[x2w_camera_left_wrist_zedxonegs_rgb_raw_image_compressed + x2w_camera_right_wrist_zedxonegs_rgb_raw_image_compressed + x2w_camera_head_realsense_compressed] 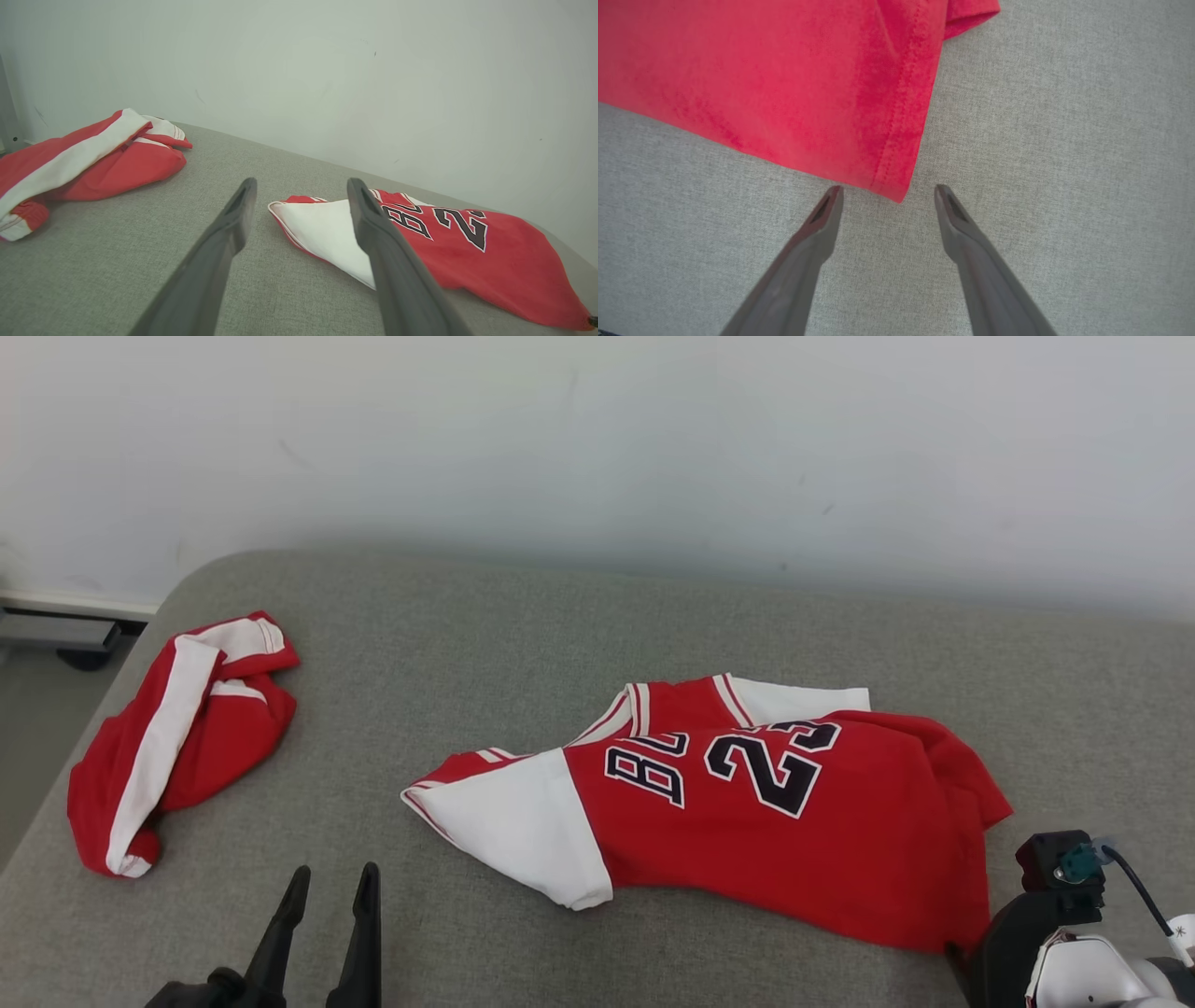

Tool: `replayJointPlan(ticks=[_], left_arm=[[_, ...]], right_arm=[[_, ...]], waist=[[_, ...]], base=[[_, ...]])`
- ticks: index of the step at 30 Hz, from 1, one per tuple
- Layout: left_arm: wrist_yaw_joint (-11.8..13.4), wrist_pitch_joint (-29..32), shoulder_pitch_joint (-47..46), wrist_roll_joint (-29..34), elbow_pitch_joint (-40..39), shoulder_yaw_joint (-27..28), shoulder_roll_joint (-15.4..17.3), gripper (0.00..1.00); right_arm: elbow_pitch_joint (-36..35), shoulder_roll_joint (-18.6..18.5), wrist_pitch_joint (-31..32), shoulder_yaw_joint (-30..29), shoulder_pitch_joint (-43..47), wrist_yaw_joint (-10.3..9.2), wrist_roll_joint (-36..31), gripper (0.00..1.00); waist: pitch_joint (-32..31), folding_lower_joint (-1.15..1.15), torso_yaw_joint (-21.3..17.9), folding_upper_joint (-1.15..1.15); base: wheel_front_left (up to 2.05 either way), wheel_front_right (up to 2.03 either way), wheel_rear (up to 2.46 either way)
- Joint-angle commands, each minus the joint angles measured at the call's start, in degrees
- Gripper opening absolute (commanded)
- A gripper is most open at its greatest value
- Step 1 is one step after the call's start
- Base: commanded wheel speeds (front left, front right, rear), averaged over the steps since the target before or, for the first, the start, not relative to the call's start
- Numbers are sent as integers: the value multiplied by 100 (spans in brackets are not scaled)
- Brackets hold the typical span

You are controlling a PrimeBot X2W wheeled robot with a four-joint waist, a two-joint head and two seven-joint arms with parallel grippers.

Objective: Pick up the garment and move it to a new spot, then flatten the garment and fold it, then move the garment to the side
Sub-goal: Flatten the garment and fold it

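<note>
In the right wrist view, jersey hem corner near spread right jaws; left jaws spread.

A pale, off-white wall runs across the whole back of the scene, matt and evenly lit, marked here and there with small dark specks and faint scuffs, and a soft shadow lies where it meets the table. The table is covered in grey woven cloth with a fine visible weave, and its far left corner is rounded. Past that corner a strip of dull grey floor shows, with a white skirting board at the foot of the wall and a flat grey bar on a dark round foot just below it.
</note>
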Motion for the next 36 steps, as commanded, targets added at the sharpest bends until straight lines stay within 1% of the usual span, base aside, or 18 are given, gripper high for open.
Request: replayJointPlan(ticks=[1,9,10,11,12,13,15,18,22,23,26,27,29,33,36], left_arm=[[-25,-12,-90,28,-1,20,13,100],[-37,-12,-188,32,32,44,1,100],[-39,-12,-197,32,41,46,-3,100],[-37,-12,-207,33,48,49,-7,100],[-40,-12,-217,35,50,53,-10,100],[-42,-12,-225,35,56,55,-13,100],[-45,-12,-236,34,73,58,-20,100],[-51,-12,-239,29,95,52,-28,100],[-61,-12,-226,22,108,45,-35,100],[-65,-12,-226,18,109,43,-39,100],[-69,-12,-232,15,113,47,-45,100],[-69,-12,-232,15,113,47,-45,100],[-71,-12,-241,12,116,55,-48,100],[-78,-12,-261,0,139,44,-54,100],[-81,-12,-256,-6,157,38,-56,100]], right_arm=[[39,-17,-55,-27,-77,-10,-35,100],[426,-16,-237,45,-226,-10,134,100],[462,-17,-274,74,-248,-10,167,50],[477,-17,-330,98,-267,-10,182,38],[490,-17,-379,116,-287,-10,200,25],[493,-17,-437,131,-315,-10,224,0],[456,-16,-505,172,-354,-10,262,0],[298,-16,-509,228,-368,-10,502,0],[-152,-17,-285,269,-262,-10,991,0],[-496,-17,-63,237,-202,-10,1240,0],[-1106,-18,348,143,-136,-10,1544,0],[-1106,-18,348,143,-136,-10,1544,0],[-1487,-17,653,31,-123,-10,1753,0],[-1979,-44,1280,-222,-263,-9,2234,0],[-2026,-37,1660,-555,-492,-9,2761,0]], waist=[[116,0,61,0],[308,0,106,0],[319,0,106,0],[326,0,104,0],[331,0,102,0],[334,0,99,0],[329,0,93,0],[313,0,93,0],[304,0,102,0],[312,0,109,0],[329,0,122,0],[329,0,122,0],[343,0,128,0],[349,0,156,0],[334,0,172,0]], base=[[0,0,0],[0,0,0],[0,0,0],[0,0,0],[0,0,0],[0,0,0],[0,0,0],[0,0,0],[0,0,0],[0,0,0],[0,0,0],[0,0,0],[0,0,0],[0,0,0],[0,0,0]])
